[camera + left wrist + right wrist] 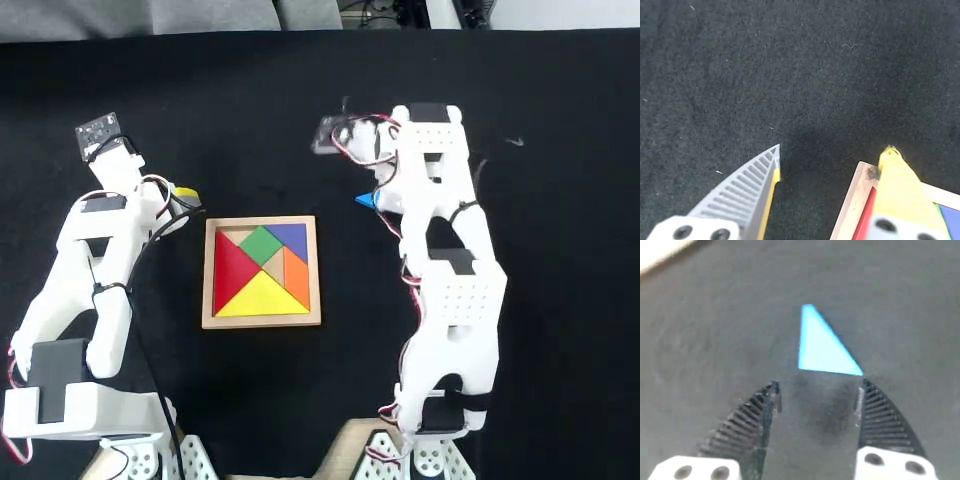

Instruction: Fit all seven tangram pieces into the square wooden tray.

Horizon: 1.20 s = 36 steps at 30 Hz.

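The blue triangle (822,347) lies on the tabletop (300,120) right of the wooden tray (208,270) — the right jaws spread just short of it. The left jaws, also spread and empty, hover at the tray's far left corner.

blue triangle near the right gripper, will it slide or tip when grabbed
The blue triangle lies flat on the dark table, so tipping seems unlikely. It looks thin and stiff, so the fingers may skid it rather than grip.

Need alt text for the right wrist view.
A light blue triangle lies flat on the black table, just ahead of the open right tool. Its two ribbed dark fingers frame bare table, holding nothing.
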{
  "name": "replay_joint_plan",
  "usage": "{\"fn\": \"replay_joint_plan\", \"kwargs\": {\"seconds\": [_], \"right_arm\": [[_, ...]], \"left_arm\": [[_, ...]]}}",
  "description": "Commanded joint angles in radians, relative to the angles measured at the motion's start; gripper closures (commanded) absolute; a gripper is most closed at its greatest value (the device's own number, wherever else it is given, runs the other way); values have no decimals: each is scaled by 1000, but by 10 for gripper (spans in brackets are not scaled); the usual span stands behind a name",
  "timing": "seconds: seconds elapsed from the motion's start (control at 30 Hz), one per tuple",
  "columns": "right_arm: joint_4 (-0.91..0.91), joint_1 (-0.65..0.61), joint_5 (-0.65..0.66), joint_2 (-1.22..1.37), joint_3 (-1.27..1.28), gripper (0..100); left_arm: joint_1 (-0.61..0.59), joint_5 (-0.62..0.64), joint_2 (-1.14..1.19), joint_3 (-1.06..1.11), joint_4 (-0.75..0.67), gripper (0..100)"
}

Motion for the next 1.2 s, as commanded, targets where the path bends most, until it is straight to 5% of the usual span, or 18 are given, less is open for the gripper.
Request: {"fn": "replay_joint_plan", "kwargs": {"seconds": [0.0,0.43,1.17], "right_arm": [[26,17,213,-68,-38,758],[-86,-9,345,-65,-28,761],[-117,-66,313,97,-67,762]], "left_arm": [[-5,12,-43,-7,-15,697],[-5,6,-43,25,-83,697],[-8,11,-43,25,-83,697]]}}
